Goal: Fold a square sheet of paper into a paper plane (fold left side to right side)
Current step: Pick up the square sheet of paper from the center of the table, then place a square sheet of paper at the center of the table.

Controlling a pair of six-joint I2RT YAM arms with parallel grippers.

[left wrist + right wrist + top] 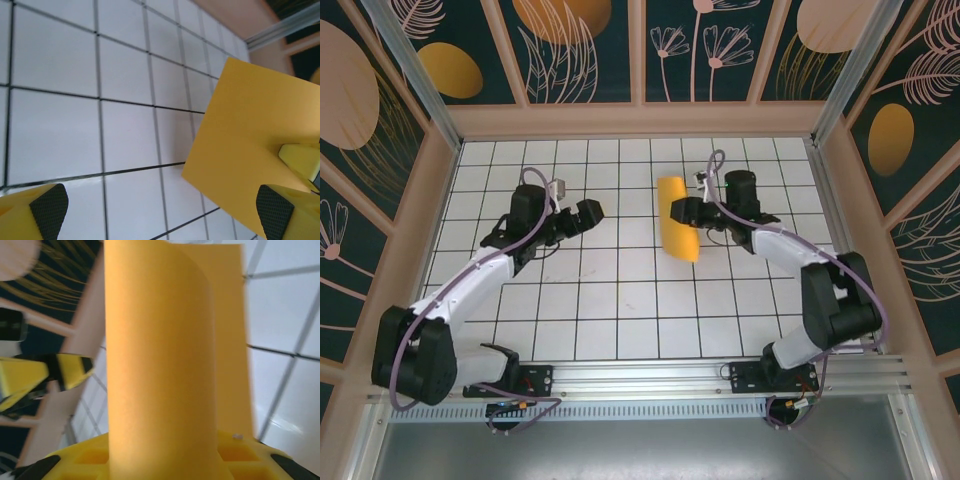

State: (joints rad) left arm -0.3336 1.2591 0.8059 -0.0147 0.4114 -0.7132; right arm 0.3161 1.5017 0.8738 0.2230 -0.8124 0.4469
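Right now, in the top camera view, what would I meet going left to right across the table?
Left gripper → square sheet of paper → right arm's base.

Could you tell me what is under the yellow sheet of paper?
The white gridded table continues under the sheet; the tiles directly beneath it are hidden by the paper, so nothing else can be confirmed there.

Overhead looks down; wrist cameras closely share paper [250, 150].
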